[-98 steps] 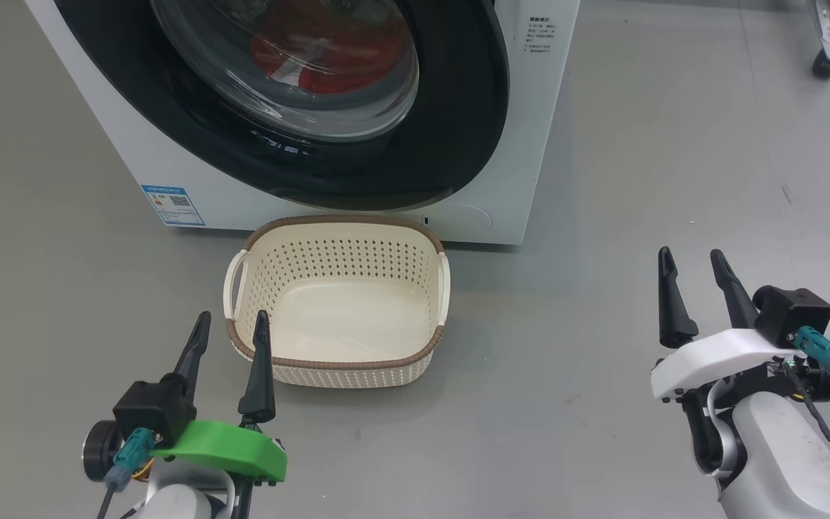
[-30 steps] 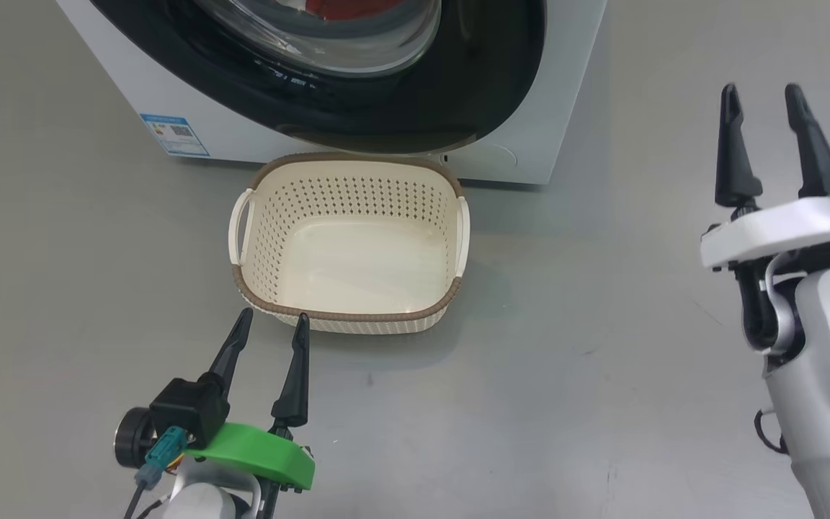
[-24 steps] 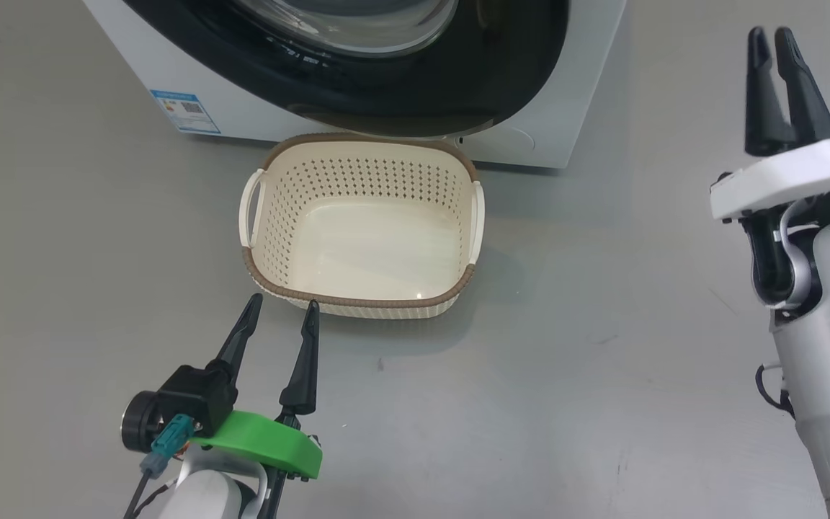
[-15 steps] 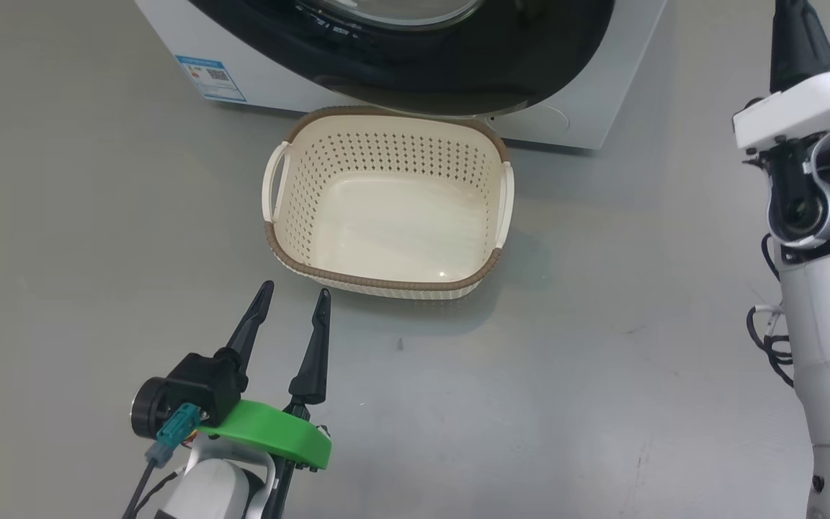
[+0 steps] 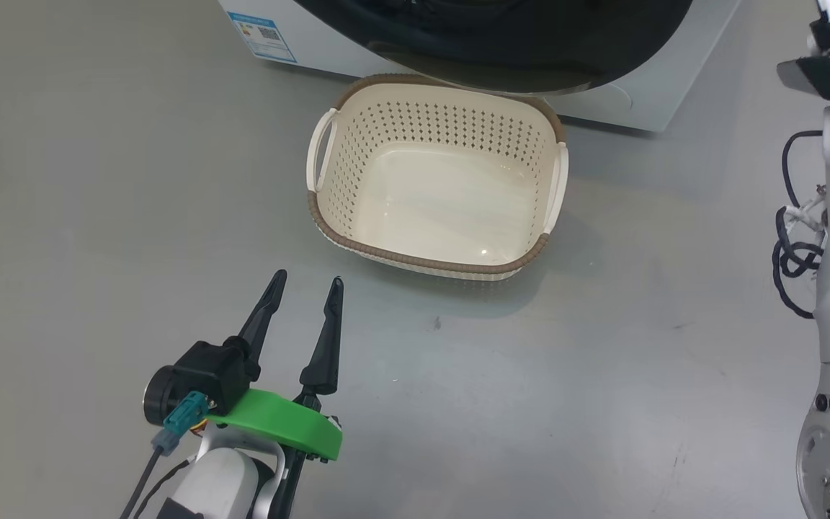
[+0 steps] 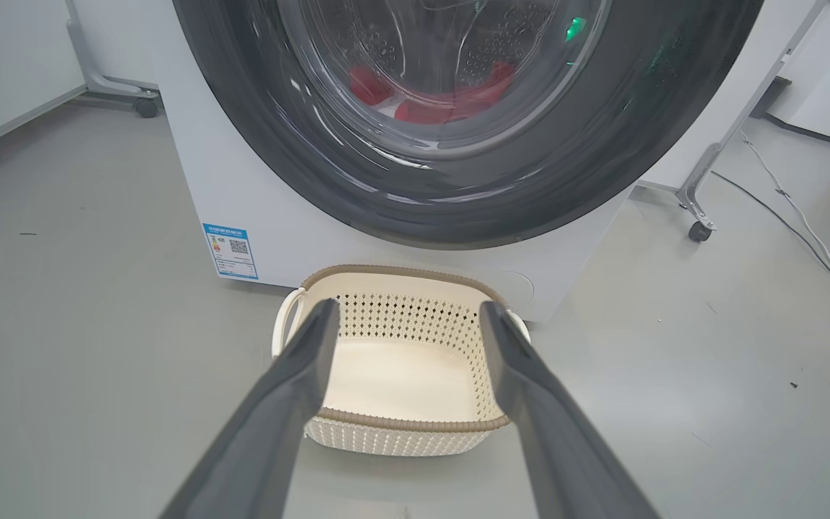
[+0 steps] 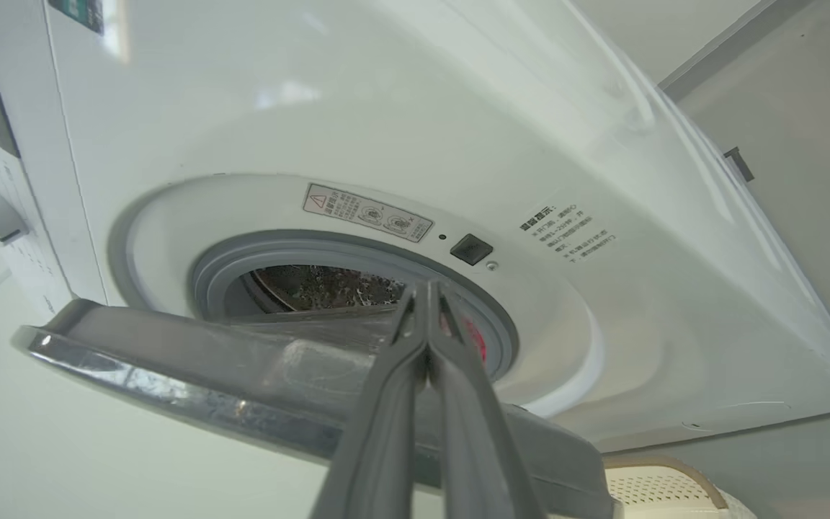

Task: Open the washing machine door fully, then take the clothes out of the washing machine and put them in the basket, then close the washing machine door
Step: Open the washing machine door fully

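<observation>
Jaws of left gripper (image 5: 310, 276) spread at lower left of head view. Basket (image 5: 422, 263) at centre, just below door (image 5: 530, 43) at top. Right gripper (image 7: 426, 292) pressed together before ajar door in wrist view; clothes (image 7: 474, 340) inside machine (image 7: 386, 108).

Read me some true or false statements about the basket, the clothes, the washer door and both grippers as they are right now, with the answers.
1. The basket is empty. True.
2. The left gripper is shut. False: its fingers stand well apart, open.
3. The right gripper is shut, with nothing between its fingers. True.
4. The clothes lie in the basket. False: they are inside the washing machine, behind the glass of the washing machine door.
5. The washing machine door is swung fully open. False: the right wrist view shows it only partly open.
</observation>
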You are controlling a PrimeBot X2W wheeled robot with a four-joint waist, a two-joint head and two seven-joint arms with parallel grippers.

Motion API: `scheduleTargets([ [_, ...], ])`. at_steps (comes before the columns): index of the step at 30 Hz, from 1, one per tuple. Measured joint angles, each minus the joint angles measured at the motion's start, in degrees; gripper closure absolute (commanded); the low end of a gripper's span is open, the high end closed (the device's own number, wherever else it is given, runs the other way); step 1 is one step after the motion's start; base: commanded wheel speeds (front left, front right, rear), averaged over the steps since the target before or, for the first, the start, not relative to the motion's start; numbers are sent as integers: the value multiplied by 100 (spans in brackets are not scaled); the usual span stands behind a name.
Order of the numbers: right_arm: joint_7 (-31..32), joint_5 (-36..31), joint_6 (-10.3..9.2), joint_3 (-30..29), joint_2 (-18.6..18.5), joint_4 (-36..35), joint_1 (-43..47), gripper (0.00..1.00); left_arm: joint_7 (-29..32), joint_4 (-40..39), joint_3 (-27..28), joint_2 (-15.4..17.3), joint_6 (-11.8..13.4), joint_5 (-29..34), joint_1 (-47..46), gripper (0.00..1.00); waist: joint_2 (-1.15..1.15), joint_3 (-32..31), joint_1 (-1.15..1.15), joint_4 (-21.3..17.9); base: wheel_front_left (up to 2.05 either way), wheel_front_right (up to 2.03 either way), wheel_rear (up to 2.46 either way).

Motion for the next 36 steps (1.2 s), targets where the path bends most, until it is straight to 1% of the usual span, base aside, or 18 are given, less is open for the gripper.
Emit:
scheduleTargets([
  [2, 152, 219, -59, -89, 15, 70, -136, 100, 0, 4, -13, -1, 1, 0, -5, 0, 0, 26, 0, 57, 0, 0, 0],
  [9, 801, 746, -355, -172, 89, 396, -526, 100, 0, 4, -65, -3, 10, -51, -27, 0, 0, 118, 0, 203, 0, 0, 0],
  [17, 1277, 1263, -691, -434, 91, 675, -809, 100, 0, 11, -154, -10, 49, -59, -103, 0, 0, 181, 0, 328, 0, 0, 0],
  [19, 1373, 1315, -695, -439, 92, 756, -857, 100, 0, 12, -151, -11, 59, -59, -109, 0, 0, 193, 0, 347, 0, 0, 0],
  [23, 1522, 1528, -764, -565, 99, 883, -936, 100, 0, 13, -153, -11, 68, -60, -109, 0, 0, 195, 0, 366, 0, 0, 0],
  [25, 1582, 1679, -840, -658, 103, 951, -983, 100, 0, 13, -153, -11, 99, -83, -109, 0, 0, 197, 0, 372, 0, 0, 0],
  [28, 1694, 1779, -892, -714, 103, 1047, -1053, 100, 0, 13, -163, -12, 108, -110, -109, 0, 0, 196, 0, 382, 0, 0, 0],
  [35, 1931, 1826, -907, -714, 57, 1254, -1103, 100, 0, 15, -175, -12, 113, -110, -110, 0, 0, 172, 0, 400, 0, 0, 0],
  [36, 1946, 1826, -938, -713, 57, 1287, -1116, 100, 0, 16, -177, -12, 115, -110, -110, 0, 0, 166, 0, 401, 0, 0, 0],
])
